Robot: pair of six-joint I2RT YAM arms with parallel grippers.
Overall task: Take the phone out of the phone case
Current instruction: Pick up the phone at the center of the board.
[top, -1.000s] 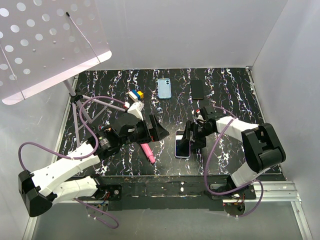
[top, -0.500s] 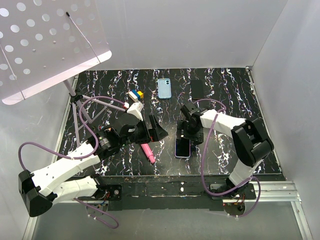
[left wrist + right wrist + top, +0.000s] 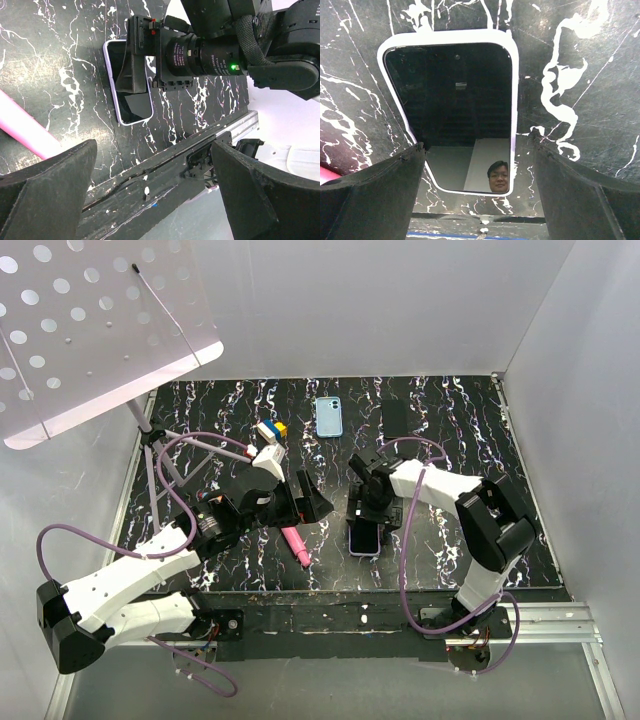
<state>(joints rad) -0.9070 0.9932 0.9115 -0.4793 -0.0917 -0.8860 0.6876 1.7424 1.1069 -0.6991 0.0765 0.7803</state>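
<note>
**Right hand straddles the phone, nothing gripped**

Black marble-patterned table (image 3: 450, 410) inside a white-walled booth, and all the action sits near the front edge. Down there lies the phone (image 3: 452, 100), flat, screen up, dark glass throwing back a reflection of the room. Its pale case (image 3: 445, 37) runs as a white rim all the way round the screen, so the phone is in its case.

Over it now is the right hand (image 3: 476, 142), and look at those fingers: spread wide, one either side of the phone's near end, with the screen plain to see between them. Nothing is clamped. Whether the fingers touch the case rim or hang just above it cannot be told from the wrist view. From above, the hand sits over the phone's far end, with the near half of the phone showing below it.

Across to the left hand (image 3: 313, 497): it is fully spread too, holding nothing, and sits off to the left of the phone, well apart from it. Its camera looks across at the phone and the other arm.

Between the two hands, a pink marker (image 3: 296, 545) lies on the table, just below the left hand. Further back sit a coloured cube (image 3: 270, 430) and a blue phone (image 3: 328, 417), both clear of the arms. At the upper left, a white perforated board (image 3: 90, 320) on a stand overhangs the table's corner.
</note>
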